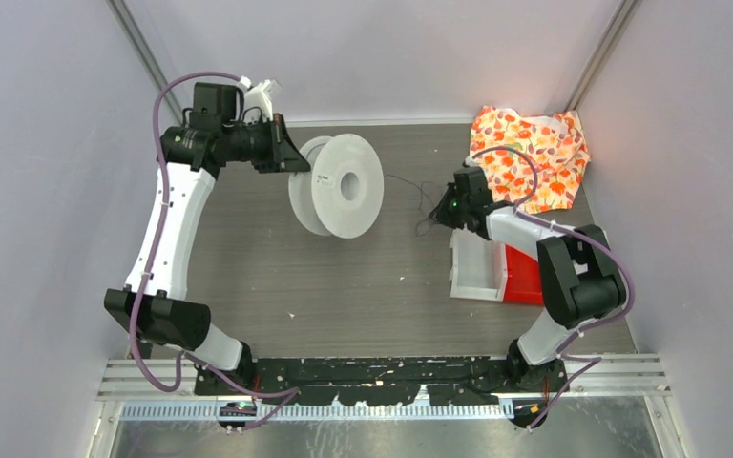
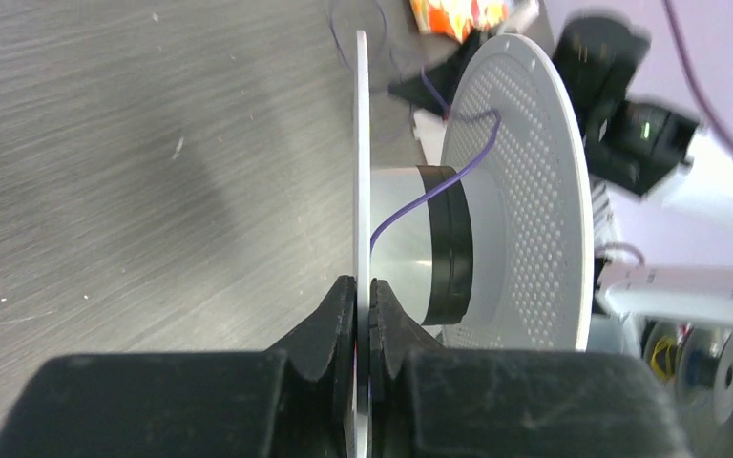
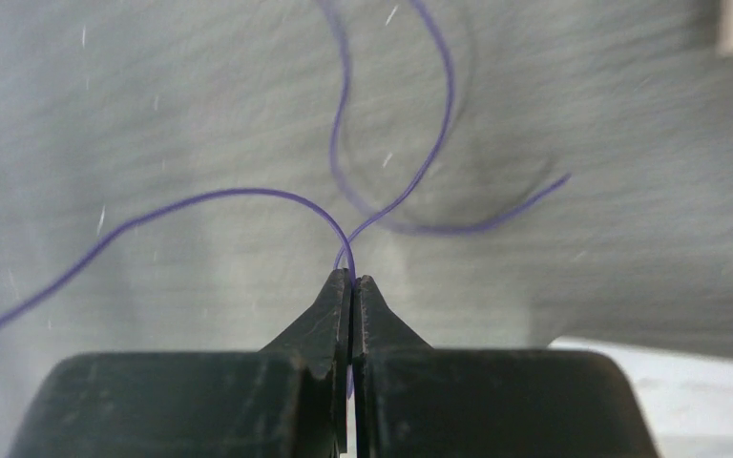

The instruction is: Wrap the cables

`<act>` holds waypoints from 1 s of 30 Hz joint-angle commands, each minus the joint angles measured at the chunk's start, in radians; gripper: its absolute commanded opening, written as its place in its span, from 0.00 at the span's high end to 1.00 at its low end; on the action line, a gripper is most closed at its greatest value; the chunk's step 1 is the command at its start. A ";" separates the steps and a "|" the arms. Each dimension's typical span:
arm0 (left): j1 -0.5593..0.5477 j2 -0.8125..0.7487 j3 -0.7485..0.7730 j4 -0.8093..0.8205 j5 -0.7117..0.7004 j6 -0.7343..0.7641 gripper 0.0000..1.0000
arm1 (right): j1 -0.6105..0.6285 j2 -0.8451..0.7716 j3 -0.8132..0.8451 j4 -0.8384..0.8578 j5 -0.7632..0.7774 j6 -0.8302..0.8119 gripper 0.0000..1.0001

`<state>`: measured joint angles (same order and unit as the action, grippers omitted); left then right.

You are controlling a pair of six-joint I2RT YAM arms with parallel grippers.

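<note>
The left gripper holds a white spool [image 1: 339, 186] in the air above the grey bench, with its axis running left to right. The left arm [image 1: 167, 219] reaches to the spool's left side, and the right arm [image 1: 554, 277] bends in from the spool's right. Far right of the spool, against the back wall, lies a crumpled orange flowered cloth [image 1: 533, 153]. Nearer than the cloth and also right of the spool sits a white and red bin [image 1: 482, 272], partly under the right arm.

The left fingers [image 2: 329, 324] are pressed onto the spool's left flange, clamping its thin edge between them. The right fingers [image 3: 329, 315] are a little right of the spool, closed tight and pinching the cable [image 3: 248, 192] at their tips.

The cable is a thin purple wire. From the pinch it arcs out in loose loops over the bench to the right of the spool. One strand crosses the rim of the spool's perforated right flange and drops to the hub. A dark band [image 2: 449, 243] circles the hub there, against that flange.
</note>
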<state>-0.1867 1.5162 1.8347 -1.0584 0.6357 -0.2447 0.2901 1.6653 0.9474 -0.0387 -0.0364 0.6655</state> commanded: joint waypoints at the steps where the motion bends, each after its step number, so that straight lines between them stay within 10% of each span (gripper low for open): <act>1: 0.018 -0.066 -0.019 0.247 -0.055 -0.205 0.99 | 0.128 -0.133 -0.052 -0.004 -0.029 -0.019 0.99; 16: 0.016 -0.116 -0.292 0.564 -0.616 -0.571 1.00 | 0.682 -0.281 0.082 -0.280 0.196 -0.094 0.99; 30: 0.010 -0.097 -0.371 0.509 -0.848 -0.486 0.99 | 0.780 -0.343 0.353 -0.544 0.053 -0.253 0.99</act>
<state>-0.1703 1.4574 1.4738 -0.6247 -0.1242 -0.7483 1.0695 1.3716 1.2037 -0.4763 0.0765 0.5011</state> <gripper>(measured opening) 0.065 0.026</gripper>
